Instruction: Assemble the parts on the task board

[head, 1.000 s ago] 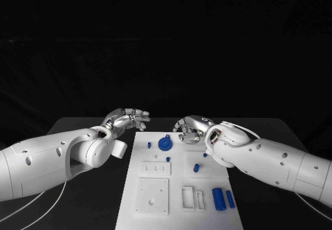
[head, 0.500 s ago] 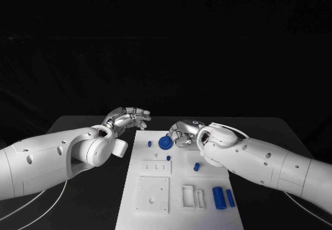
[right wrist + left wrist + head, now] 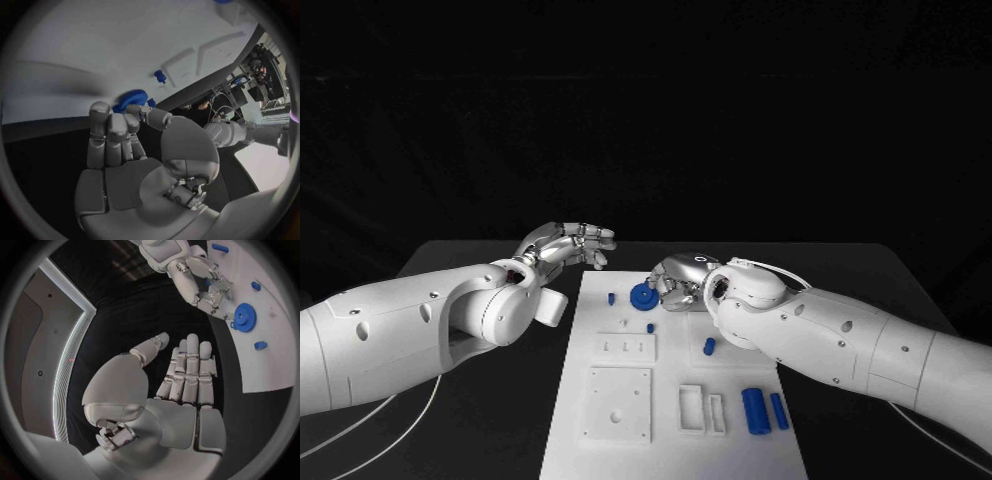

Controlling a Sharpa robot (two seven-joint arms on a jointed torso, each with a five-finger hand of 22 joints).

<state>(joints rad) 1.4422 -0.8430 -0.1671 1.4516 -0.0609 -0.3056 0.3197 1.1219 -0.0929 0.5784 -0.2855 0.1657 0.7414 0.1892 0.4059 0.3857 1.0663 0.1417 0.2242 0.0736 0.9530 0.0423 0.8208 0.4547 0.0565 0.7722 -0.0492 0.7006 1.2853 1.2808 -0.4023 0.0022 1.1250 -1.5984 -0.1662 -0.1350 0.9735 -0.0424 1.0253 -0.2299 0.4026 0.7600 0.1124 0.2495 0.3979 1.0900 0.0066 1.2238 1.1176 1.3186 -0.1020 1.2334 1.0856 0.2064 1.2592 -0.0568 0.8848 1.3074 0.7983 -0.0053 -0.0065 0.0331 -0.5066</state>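
Black bench (image 3: 459,270) carries the white task board (image 3: 661,440), which runs lengthwise between the two arms. At the board's near end, on the right arm's side, two blue cylinders (image 3: 764,411) lie side by side, well short of both sets of fingers. Beside them sit two upright white slots (image 3: 701,411), and a square white plate (image 3: 619,404) with small holes lies toward the left arm's side. Farther along, a small blue peg (image 3: 708,347) stands just beside the right forearm, and another small blue peg (image 3: 651,328) stands near the board's middle line.

Beyond those, the blue gear (image 3: 643,297) stands on the board's far part, with a small blue stud (image 3: 612,299) just to its side. The right hand (image 3: 684,280) reaches in over this end, and its fingers (image 3: 119,125) are bunched at the gear's rim, touching it; whether they actually grip it I cannot tell. In the left wrist view the same fingers come down right against the gear (image 3: 244,317).

The left hand (image 3: 568,245) hovers off the board's edge over the bench, past the gear, holding nothing, its fingers (image 3: 187,370) lying side by side and loosely extended.
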